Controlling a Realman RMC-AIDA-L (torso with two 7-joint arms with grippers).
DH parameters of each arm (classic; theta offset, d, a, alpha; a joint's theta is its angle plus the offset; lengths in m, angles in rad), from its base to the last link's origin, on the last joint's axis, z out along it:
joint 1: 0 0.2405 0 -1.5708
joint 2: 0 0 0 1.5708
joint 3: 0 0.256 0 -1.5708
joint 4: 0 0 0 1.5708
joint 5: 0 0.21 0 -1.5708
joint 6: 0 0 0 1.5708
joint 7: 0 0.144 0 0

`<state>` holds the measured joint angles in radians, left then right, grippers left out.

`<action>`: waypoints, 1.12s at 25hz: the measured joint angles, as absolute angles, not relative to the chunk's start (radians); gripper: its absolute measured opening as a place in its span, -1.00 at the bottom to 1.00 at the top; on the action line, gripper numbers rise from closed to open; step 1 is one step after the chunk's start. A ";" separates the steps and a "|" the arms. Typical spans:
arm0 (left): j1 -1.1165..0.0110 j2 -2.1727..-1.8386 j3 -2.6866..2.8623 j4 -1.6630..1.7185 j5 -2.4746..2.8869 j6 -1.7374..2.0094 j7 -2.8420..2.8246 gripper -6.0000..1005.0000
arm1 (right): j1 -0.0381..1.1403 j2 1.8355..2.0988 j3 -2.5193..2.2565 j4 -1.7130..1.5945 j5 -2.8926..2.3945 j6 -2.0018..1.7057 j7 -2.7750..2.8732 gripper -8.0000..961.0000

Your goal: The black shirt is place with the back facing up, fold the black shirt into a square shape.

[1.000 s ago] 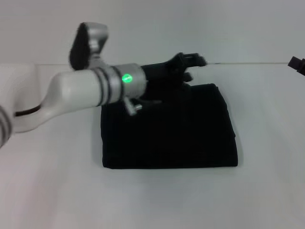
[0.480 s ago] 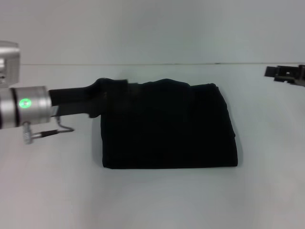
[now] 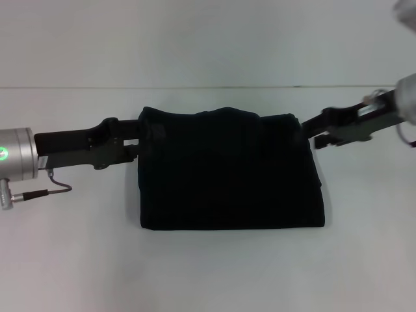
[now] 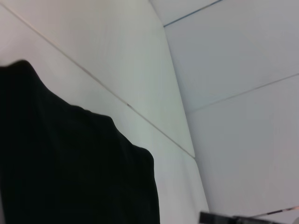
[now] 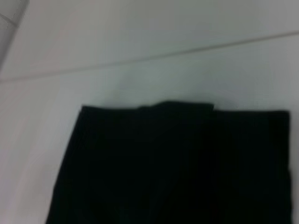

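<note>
The black shirt [image 3: 231, 170] lies flat at the middle of the white surface [image 3: 208, 273], already folded into a compact, nearly square block with its far edge slightly rumpled; no lettering shows. The left end effector [image 3: 134, 138] reaches in from the left and hovers above the shirt's far left corner; the right end effector [image 3: 311, 132] comes in above the far right corner. Both are part open; whether either is pinching cloth cannot be told, black on black. Judgement: both hover over the far corners to take that edge together, probably for a final fold or squaring; the task appears close to complete.
</note>
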<state>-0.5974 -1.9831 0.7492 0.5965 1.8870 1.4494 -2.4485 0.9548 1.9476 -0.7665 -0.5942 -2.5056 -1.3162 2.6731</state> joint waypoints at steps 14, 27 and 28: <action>-0.593 -1.992 0.735 0.603 1.880 1.436 -2.434 0.16 | 1.001 2.044 -0.827 -0.451 -2.513 -0.987 2.625 0.28; -0.600 -2.005 0.735 0.600 1.877 1.417 -2.434 0.16 | 0.996 2.045 -0.825 -0.428 -2.497 -0.963 2.598 0.42; -0.600 -2.005 0.735 0.600 1.877 1.416 -2.434 0.16 | 0.997 2.049 -0.825 -0.427 -2.496 -0.961 2.598 0.46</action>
<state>-0.6000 -2.0050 0.7348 0.6002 1.8775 1.4163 -2.4344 0.9975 2.0488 -0.8253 -0.4267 -2.4959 -0.9606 2.5978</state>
